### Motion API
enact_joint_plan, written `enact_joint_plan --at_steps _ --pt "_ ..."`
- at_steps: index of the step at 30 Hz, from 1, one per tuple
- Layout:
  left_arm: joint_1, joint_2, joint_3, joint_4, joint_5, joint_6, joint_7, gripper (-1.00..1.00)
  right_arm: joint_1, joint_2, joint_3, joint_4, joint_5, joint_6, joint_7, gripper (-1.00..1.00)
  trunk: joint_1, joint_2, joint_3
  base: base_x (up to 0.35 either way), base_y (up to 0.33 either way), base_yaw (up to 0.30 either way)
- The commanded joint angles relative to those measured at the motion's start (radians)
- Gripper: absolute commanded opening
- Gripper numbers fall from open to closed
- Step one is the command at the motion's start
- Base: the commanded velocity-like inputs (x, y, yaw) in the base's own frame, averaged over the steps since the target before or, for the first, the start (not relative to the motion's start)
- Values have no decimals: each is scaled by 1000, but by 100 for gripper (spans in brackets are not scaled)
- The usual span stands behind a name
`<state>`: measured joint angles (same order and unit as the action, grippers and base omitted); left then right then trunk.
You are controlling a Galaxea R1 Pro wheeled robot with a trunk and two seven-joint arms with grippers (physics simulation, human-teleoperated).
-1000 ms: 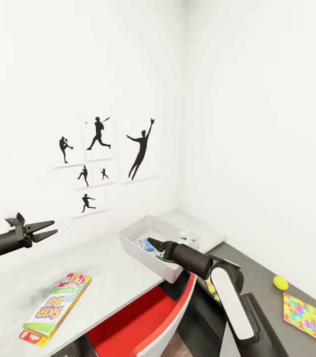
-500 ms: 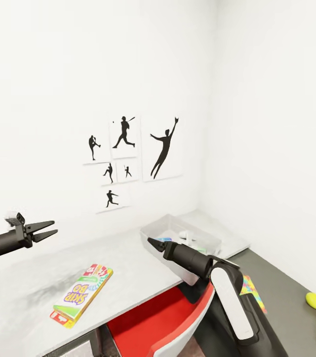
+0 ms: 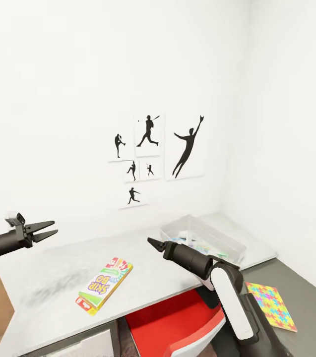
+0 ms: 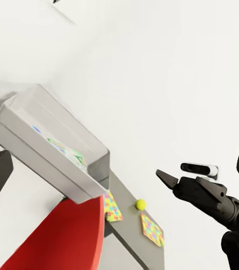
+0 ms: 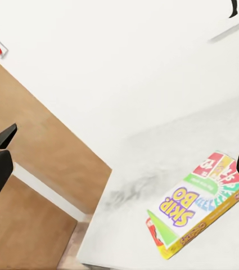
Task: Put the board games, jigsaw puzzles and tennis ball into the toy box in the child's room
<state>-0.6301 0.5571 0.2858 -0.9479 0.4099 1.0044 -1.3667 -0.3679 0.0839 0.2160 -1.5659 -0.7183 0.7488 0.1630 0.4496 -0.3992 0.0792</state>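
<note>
Board game (image 3: 104, 291) lies flat on the surface (image 3: 53, 282), long axis diagonal toward the toy box (image 3: 203, 239). Left claw (image 3: 46, 231) raised level — fingers parted, empty. Right claw (image 3: 154, 243) level near the toy box — aperture cannot be told.

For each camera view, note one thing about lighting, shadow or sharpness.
Head view: flat, even light, white walls nearly washed out; a soft grey smudge of shadow on the table beside the board game. Left wrist view: the toy box is crisp, its near wall shaded. Right wrist view: the game's lettering reads sharply; the same grey smudge lies beside it.
</note>
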Motion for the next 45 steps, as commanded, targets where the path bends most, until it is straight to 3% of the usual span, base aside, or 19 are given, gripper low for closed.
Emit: enact_joint_plan --at_steps 1,14,21,27,45 --pt "0 0 0 0 2 10 -2 100 0 0 -1 0 3 4 4 100 0 -1 -1 0 0 288" --pt "0 1 -1 1 1 9 -1 100 0 -1 -2 -1 3 4 5 100 0 -1 -6 0 0 246" --pt "0 1 1 3 0 8 -1 100 0 0 -3 0 3 -1 5 100 0 -1 -7 0 0 32" --pt "0 1 0 5 1 8 0 100 0 -1 -2 0 3 -49 7 100 0 -1 -7 0 0 2" --pt "0 1 7 8 -2 8 0 100 1 -1 -3 0 2 -56 10 100 0 -1 -7 54 8 0"
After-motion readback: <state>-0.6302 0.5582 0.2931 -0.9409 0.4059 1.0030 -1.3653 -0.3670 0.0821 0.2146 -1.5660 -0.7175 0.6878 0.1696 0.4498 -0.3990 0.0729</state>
